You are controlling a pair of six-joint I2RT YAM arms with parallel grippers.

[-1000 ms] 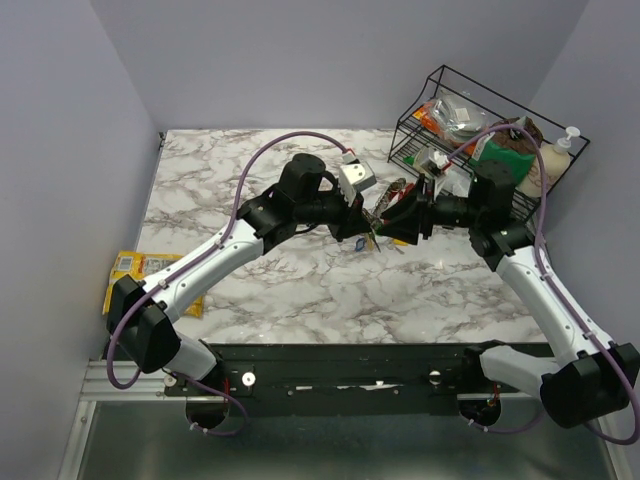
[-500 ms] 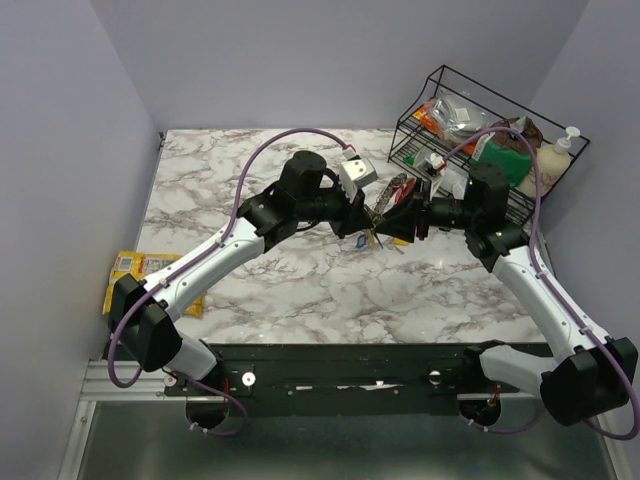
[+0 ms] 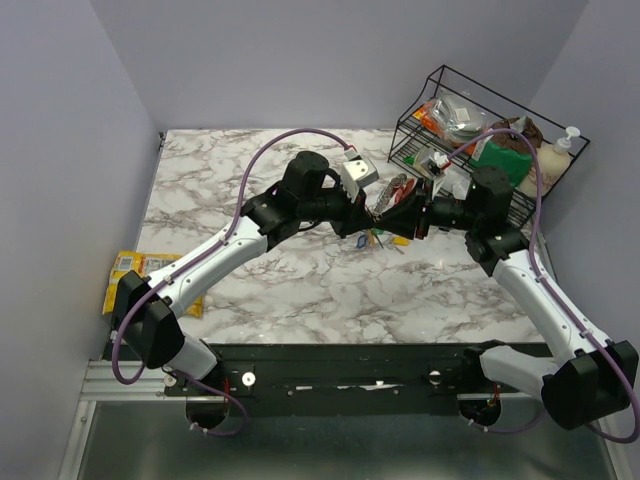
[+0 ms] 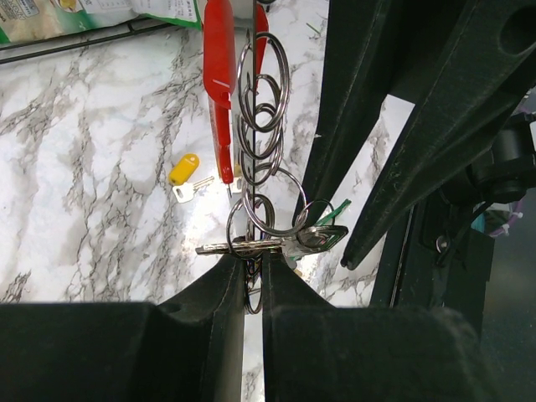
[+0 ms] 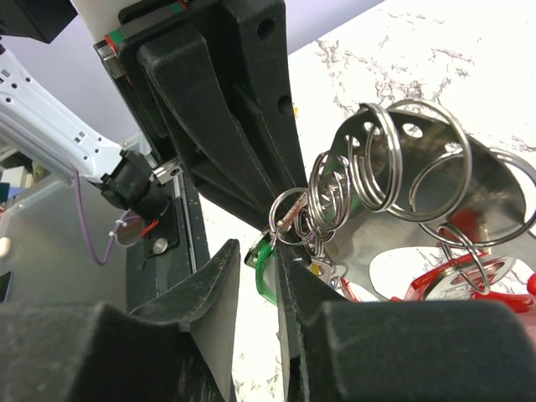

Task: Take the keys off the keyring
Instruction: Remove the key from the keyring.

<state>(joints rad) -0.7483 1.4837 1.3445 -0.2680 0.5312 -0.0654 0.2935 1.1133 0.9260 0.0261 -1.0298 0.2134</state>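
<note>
Black arms nose-to-nose, left end effector clamps keyring; right one astride keys, ajar

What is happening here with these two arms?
The left gripper is clamped on the keyring, holding it above the table. The right gripper has its fingers on either side of a green key hanging from it; whether it grips is unclear. One yellow key lies loose on the table.

Looking steeply down from high at the near edge onto the white-and-grey marbled tabletop. Peering close from each wrist, facing one another. Sharing the red-and-grey metal keyring between them.
</note>
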